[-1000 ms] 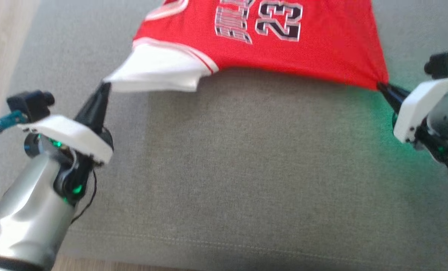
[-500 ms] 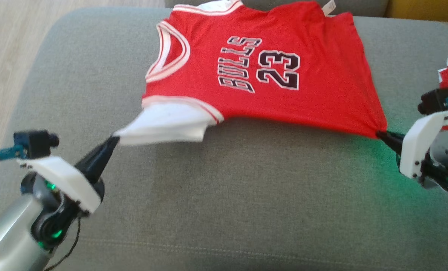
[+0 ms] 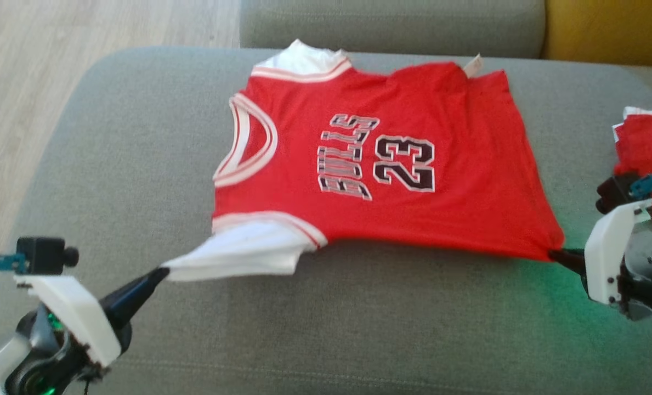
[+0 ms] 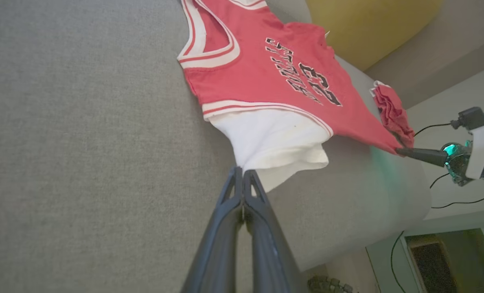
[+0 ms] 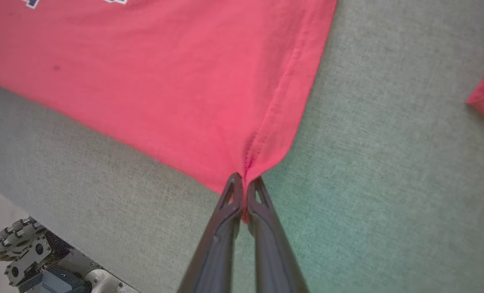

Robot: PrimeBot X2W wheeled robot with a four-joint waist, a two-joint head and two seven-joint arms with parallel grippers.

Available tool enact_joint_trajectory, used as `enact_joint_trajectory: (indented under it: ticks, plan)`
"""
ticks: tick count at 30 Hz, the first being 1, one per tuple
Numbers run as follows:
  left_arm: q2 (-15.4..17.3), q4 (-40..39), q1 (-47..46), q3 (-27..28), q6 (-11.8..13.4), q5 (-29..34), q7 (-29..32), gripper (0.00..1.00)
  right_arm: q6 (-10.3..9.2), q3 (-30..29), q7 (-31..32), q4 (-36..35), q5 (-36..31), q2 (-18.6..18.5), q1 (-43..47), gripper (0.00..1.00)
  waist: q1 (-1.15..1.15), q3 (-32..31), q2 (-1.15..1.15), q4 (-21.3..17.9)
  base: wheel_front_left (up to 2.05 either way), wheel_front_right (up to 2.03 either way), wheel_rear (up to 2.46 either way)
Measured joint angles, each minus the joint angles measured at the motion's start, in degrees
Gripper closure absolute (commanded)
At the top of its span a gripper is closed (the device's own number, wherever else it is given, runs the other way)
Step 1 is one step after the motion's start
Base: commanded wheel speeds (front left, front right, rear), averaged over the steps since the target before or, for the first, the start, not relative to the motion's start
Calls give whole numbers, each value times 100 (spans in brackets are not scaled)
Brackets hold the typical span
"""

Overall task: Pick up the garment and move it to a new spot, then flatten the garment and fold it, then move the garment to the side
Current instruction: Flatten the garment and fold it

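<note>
**A:** Where is the jersey point(image 3: 380, 164) just now?

**B:** It lies front-up on the grey sofa seat point(image 3: 331, 334), with its near edge drawn taut between the two arms. The left gripper point(image 3: 161, 271) has its jaws pressed together on the tip of the white sleeve point(image 3: 243, 255). The right gripper point(image 3: 555, 254) has its jaws pinching the red hem corner point(image 5: 258, 162), right on the stitched seam.

**A:** How will it handle?

**B:** Light, limp and a little stretchy, I'd judge, since the cloth puckers toward each pinch. I can't tell whether the white part is sewn in or a separate shirt. If it's separate, it could slide inside the red.

**A:** And the best holds?

**B:** Corners and stitched edges, such as the hem and the shoulder straps. A seam should take pull better than thin cloth. Mind the other red garment point(image 3: 646, 145) lying at the right.
</note>
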Motion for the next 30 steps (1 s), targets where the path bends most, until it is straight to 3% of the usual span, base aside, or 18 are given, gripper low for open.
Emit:
enact_joint_trajectory:
  ticks: [12,22,30]
  plan:
    - [350,-305,419,-90,0,-201,153,100,0,32,788,-344,643,-236,658,100,0,-320,0,-48,0,0,0]
    - [579,-609,744,-156,71,-470,406,100,0,-31,1421,-862,909,-643,1069,100,0,-396,0,-88,0,0,0]
    - [681,-805,742,-183,88,-526,450,100,0,-257,1400,-1024,834,-731,1122,100,0,-268,0,-97,0,0,0]
